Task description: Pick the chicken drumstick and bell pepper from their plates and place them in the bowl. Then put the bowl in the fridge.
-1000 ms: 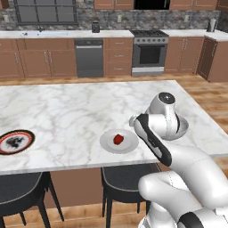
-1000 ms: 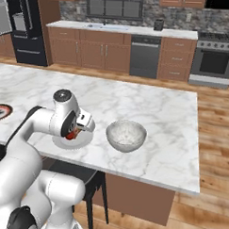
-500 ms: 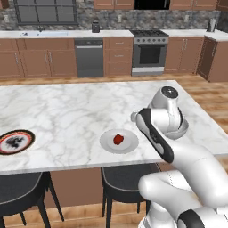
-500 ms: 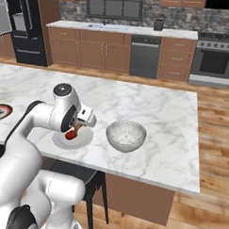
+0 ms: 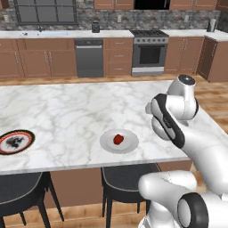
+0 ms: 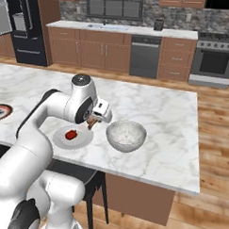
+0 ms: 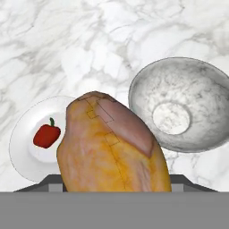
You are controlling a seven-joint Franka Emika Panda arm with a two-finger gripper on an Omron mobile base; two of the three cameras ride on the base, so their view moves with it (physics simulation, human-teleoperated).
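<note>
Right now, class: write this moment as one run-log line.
hand: shut on drumstick | position: between pepper plate and bowl | pepper: on plate | bowl: empty

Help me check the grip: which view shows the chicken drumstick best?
The hand view: the chicken drumstick looms large, held before the camera. The right base view shows it as a small brown bit under the gripper. In the left base view the arm hides it.

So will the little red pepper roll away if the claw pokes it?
Probably a bit. The bell pepper looks rounded and glossy, so it may wobble or slide on its flat, smooth plate. It is small, so likely light. The plate's slightly raised edge might stop it.
</note>
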